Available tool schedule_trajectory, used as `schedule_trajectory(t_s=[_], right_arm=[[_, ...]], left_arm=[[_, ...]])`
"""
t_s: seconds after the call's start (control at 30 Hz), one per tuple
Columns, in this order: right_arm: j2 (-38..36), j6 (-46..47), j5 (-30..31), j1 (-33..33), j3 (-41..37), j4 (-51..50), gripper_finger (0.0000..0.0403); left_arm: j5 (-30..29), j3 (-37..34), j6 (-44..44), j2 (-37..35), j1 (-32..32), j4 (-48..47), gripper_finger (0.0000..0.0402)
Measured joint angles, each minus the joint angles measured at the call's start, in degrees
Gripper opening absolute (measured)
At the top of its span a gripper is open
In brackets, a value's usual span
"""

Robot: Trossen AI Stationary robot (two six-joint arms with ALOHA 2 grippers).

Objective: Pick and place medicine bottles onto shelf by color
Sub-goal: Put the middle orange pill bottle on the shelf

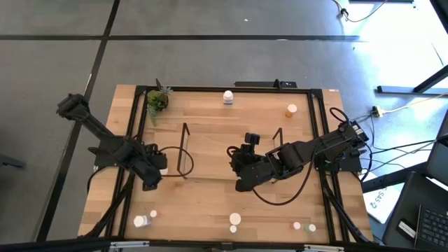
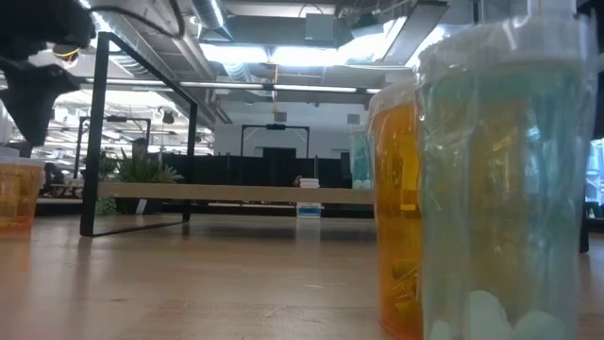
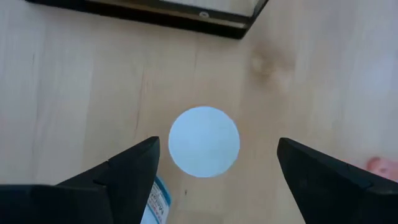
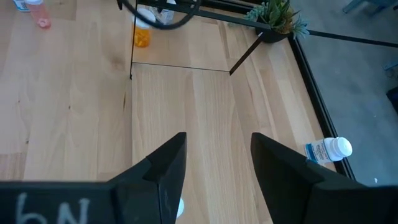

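Light wood covers the table [image 1: 210,150], and from above the black wire shelf [image 1: 231,150] stands at its middle as two upright end frames. The left gripper [image 1: 150,180] hangs just outside the shelf's left end frame, near the table's left edge. The right gripper [image 1: 241,183] reaches in over the shelf's floor, about midway between its end frames. A white-capped bottle [image 1: 228,96] stands beyond the shelf at the far edge, an orange bottle [image 1: 291,109] off its far right corner, and a small potted plant [image 1: 157,101] off its far left corner; several more bottles line the near edge. At table height, the shelf's wire frame [image 2: 142,132] rises at mid-distance, while an orange bottle [image 2: 401,208] and a teal bottle [image 2: 505,179] stand close before the camera. The left wrist camera looks straight down on a round white cap [image 3: 204,141] lying between that gripper's two dark fingers [image 3: 134,171], which are spread wide, apart from the cap and gripping nothing. The right wrist camera shows its fingers [image 4: 168,165] partly parted over bare wood inside the shelf, holding nothing, with a white bottle [image 4: 328,150] standing upright outside the shelf by the table's black frame.
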Motion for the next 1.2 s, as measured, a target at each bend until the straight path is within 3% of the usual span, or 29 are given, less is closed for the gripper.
schedule_trajectory(t_s=[0.8,1.2], right_arm=[[0.00,0.00,-0.02,0.00,0.00,0.46,0.0181],[0.00,0.02,-0.02,0.00,0.00,0.46,0.0181]], left_arm=[[2.81,-0.37,4.97,8.98,5.18,0.29,0.0319],[1.30,-0.37,4.88,11.35,5.16,0.45,0.0319]])
